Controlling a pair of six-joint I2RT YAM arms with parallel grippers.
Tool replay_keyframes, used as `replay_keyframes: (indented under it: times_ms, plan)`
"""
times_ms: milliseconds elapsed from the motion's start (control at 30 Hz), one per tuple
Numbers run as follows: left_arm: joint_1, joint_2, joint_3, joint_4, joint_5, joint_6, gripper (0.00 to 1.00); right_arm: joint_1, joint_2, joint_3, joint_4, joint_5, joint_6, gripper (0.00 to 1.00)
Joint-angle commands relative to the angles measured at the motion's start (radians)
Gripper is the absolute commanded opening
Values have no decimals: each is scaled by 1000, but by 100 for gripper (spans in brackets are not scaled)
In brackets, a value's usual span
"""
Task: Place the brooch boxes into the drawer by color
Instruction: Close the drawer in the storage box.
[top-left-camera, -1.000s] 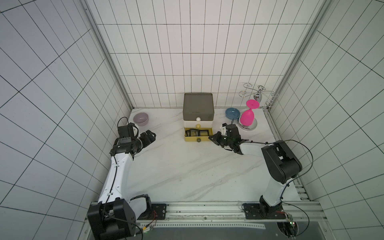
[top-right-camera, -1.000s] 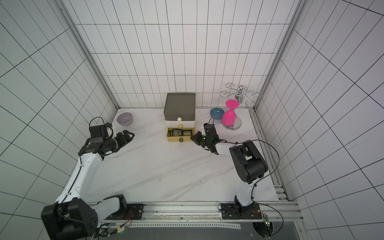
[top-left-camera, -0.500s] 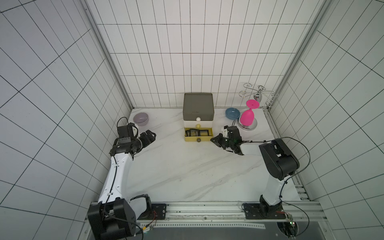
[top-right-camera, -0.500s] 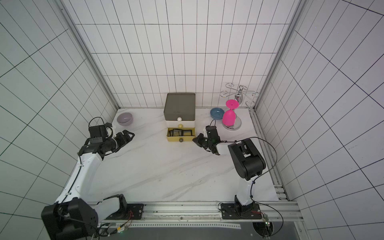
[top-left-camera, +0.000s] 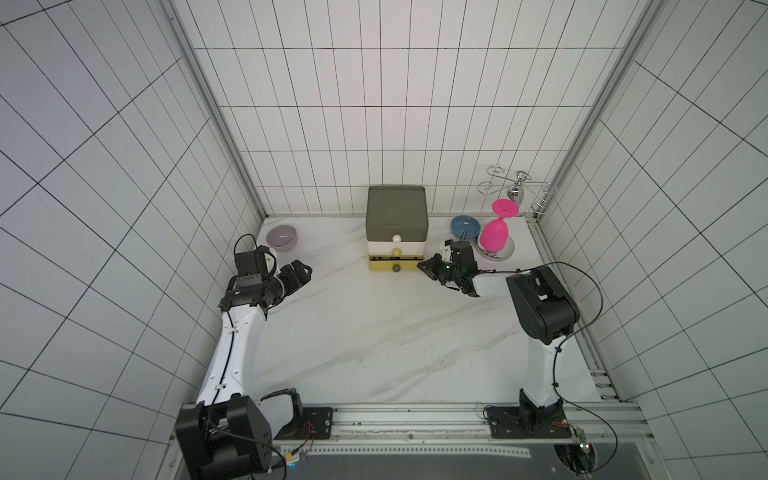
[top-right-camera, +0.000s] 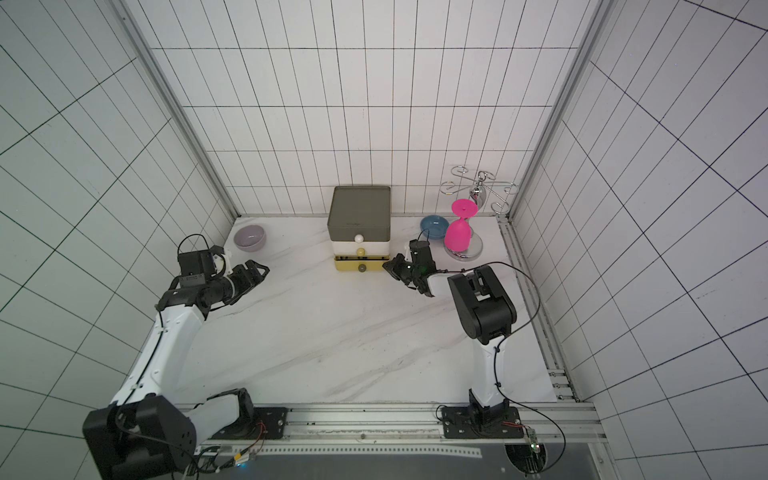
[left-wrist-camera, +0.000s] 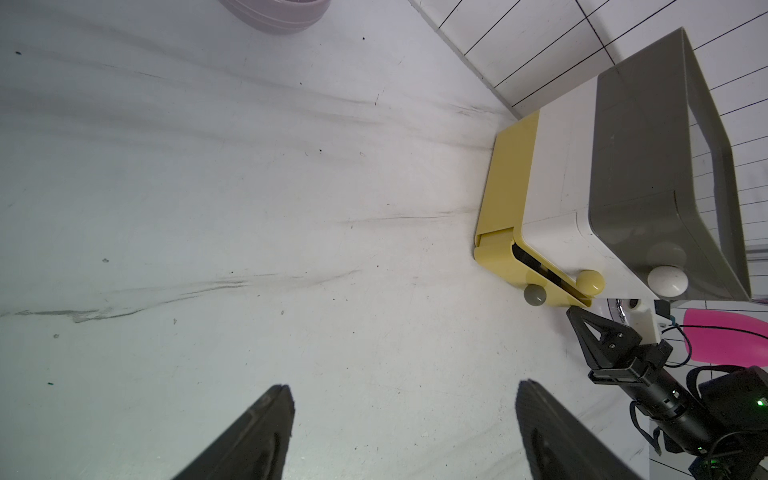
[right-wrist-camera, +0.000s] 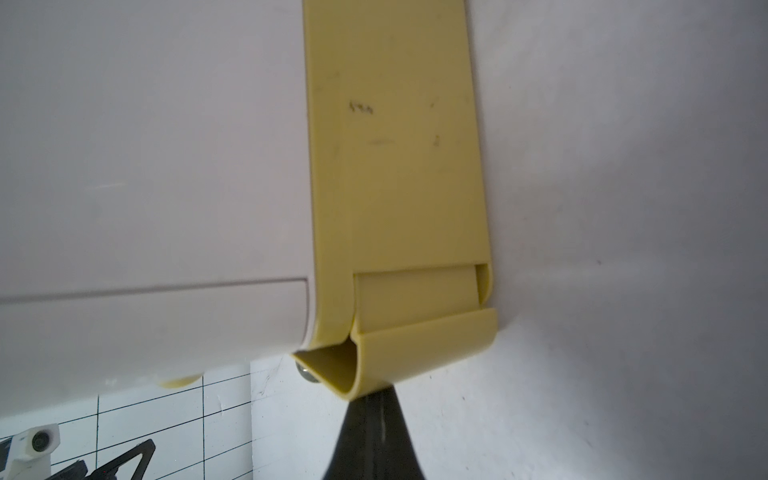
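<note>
**A:** How do the left fingers (left-wrist-camera: 257, 436) stand?

**B:** Spread wide, released, with nothing between them, above bare bench (top-left-camera: 374, 332). The drawer (top-left-camera: 397, 232) is well ahead of them and off to one side. A lilac bowl (top-left-camera: 282, 237) sits near them, toward the back wall.

**A:** And the right fingers (right-wrist-camera: 374, 432)?

**B:** Clenched together into a single point, grasping nothing. Their tip sits right at the front corner of the yellow tier (right-wrist-camera: 390, 145), the lowest one, and looks to be touching it. That tier sticks out a little from under the white tier (left-wrist-camera: 557, 174), leaving a dark slit. What lies inside the slit is too dark to tell. The grey knob (left-wrist-camera: 535, 295) is just beside the tip, apart from it.

**A:** Anything crowding them?

**B:** Behind the right fingers, by the wrist, there is a blue bowl (top-left-camera: 465, 226) and an upturned pink glass (top-left-camera: 494, 235) on a shiny round base (top-left-camera: 505, 254). Between the two pairs of fingers there are bench and the drawer unit.
</note>
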Motion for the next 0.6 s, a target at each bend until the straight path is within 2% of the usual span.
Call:
replay_keyframes:
  times_ms: [0,200,300,367,433,567]
  plan:
    - [6,-2,-4,23,3,8,88,-20,43,80,34,10,9,0]
    - [6,0,-8,28,10,5,88,-30,88,123,40,13,15,1]
    - [6,1,-9,26,3,6,88,-32,77,99,59,16,17,10]
    - [6,1,-8,27,-4,5,88,-32,47,59,92,6,27,20]
    - [6,-1,-7,27,-13,5,88,-31,-13,-7,120,6,36,40]
    - [7,-7,-7,32,-57,6,89,-32,-169,-144,91,11,3,67]
